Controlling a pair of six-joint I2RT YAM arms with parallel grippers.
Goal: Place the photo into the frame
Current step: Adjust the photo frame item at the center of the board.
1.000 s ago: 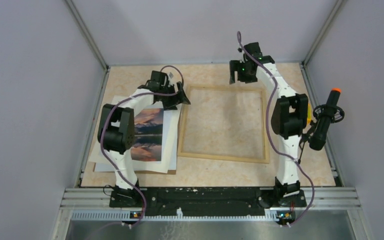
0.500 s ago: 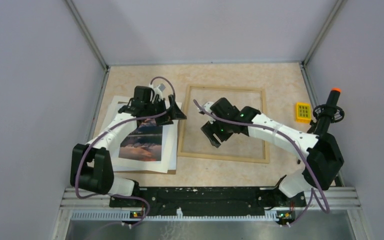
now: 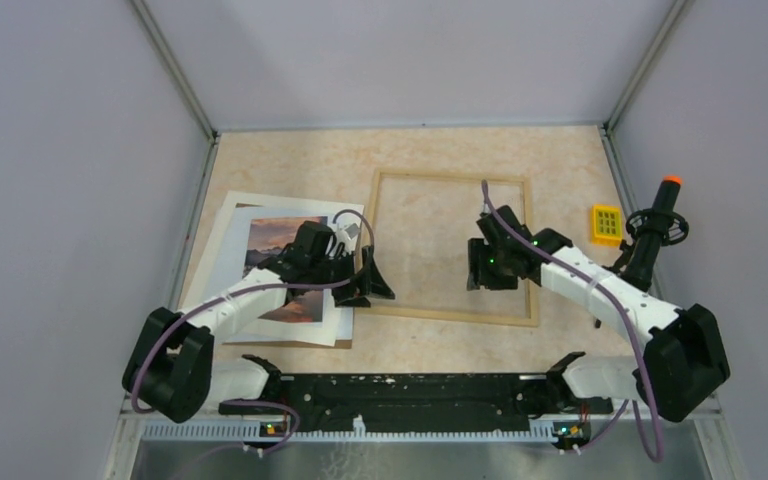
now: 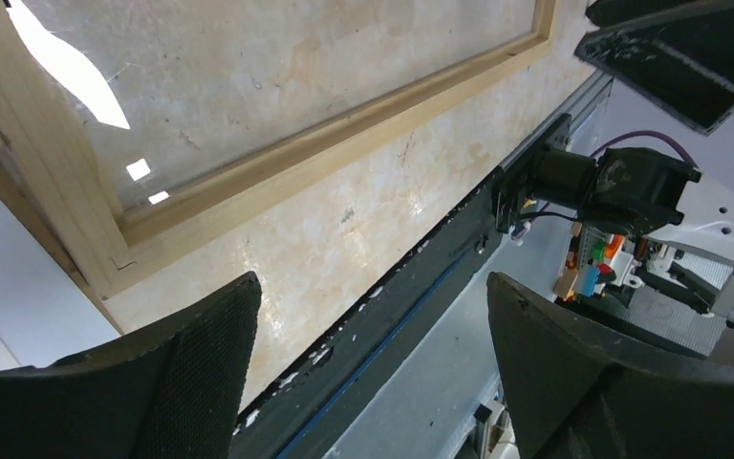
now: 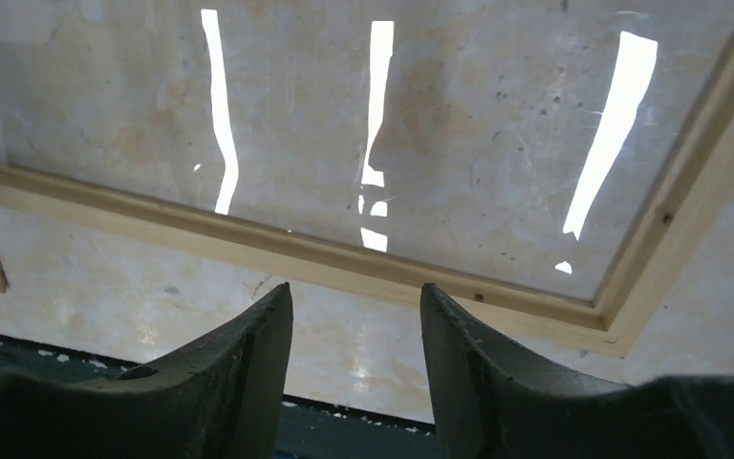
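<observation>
The frame [image 3: 447, 312], thin light wood round a reflective pane, lies flat at the table's middle. The photo [image 3: 272, 236], an orange-pink and dark landscape, lies left of it on white sheets, its middle part hidden under my left arm. My left gripper [image 3: 372, 282] hovers at the frame's near left corner, jaws wide open and empty. The left wrist view shows that corner of the frame [image 4: 344, 134] above the left gripper [image 4: 371, 282]. My right gripper [image 3: 487, 268] is over the frame's right part. In the right wrist view the right gripper [image 5: 356, 289] stands partly open and empty, near the frame's rail [image 5: 248, 244].
White sheets [image 3: 222, 225] with a brown board edge [image 3: 260, 343] lie under the photo. A yellow gridded block [image 3: 606, 221] and a black handle with an orange tip [image 3: 650, 240] stand at the right wall. A black rail [image 3: 410, 390] runs along the near edge.
My left gripper has come down from the photo's far end to the frame's near left corner. The right gripper has crossed the frame toward its near side, and its jaws have narrowed.
</observation>
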